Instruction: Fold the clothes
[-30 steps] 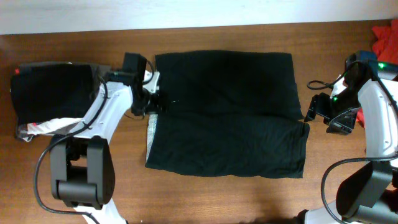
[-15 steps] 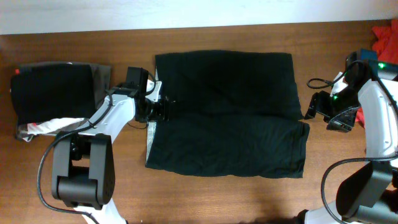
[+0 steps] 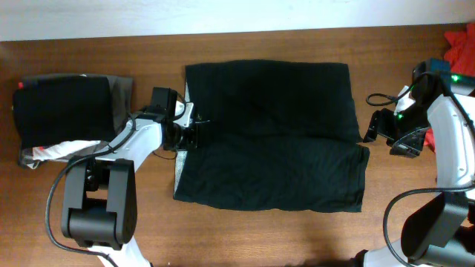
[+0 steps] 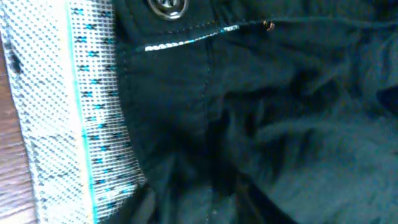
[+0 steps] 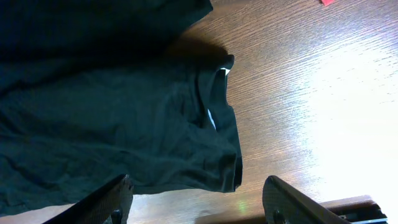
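A large black garment lies flat in the middle of the table, folded once across, with its pale inner waistband showing at the left edge. My left gripper sits on that left edge. In the left wrist view the black cloth, the dotted waistband lining and a button fill the frame, and creases bunch between my jaws, closing on the fabric. My right gripper hovers open just past the garment's right edge; its fingers hold nothing.
A pile of folded black clothes with a grey, white-striped piece lies at the far left. A red-orange cloth sits in the back right corner. A cable runs by the right arm.
My left gripper has moved down onto the garment's left edge, and its jaws have narrowed on the cloth. The right arm has stayed still.
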